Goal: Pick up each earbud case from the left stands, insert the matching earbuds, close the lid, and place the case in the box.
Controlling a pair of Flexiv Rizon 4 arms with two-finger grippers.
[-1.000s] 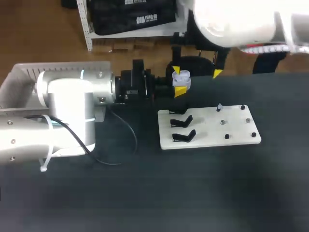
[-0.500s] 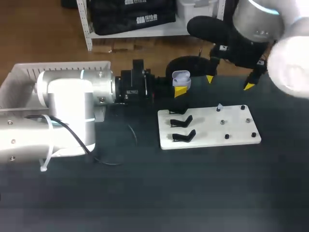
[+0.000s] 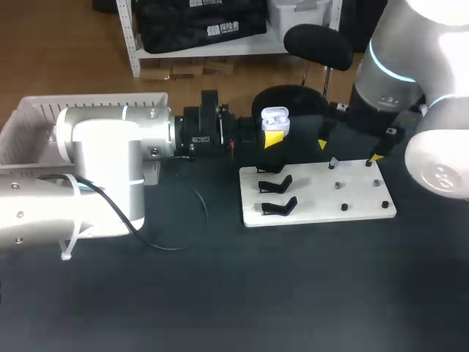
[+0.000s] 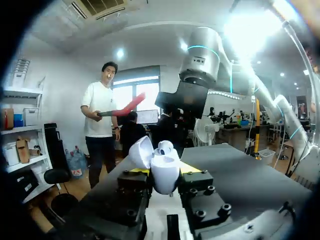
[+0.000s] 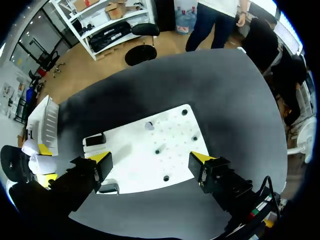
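Head view: a white rectangular perforated board lies on the dark table and serves as landmark. Curved black stands occupy the board's left part; a small pale earbud stands upright on its far right part among black pegs. The left gripper pinches a white, lid-open earbud case in the air just beyond the board's far left corner. The right gripper, its fingers spread wide and holding nothing, hangs over the board's far edge. A white slatted plastic box sits well to the left of the board. Left wrist view: both yellow tips are seen pressing the case from two sides, its lid tilted back; the board itself is hidden. Right wrist view: only here is the board seen from directly above, between the parted tips of the right gripper, with the earbud ahead of them.
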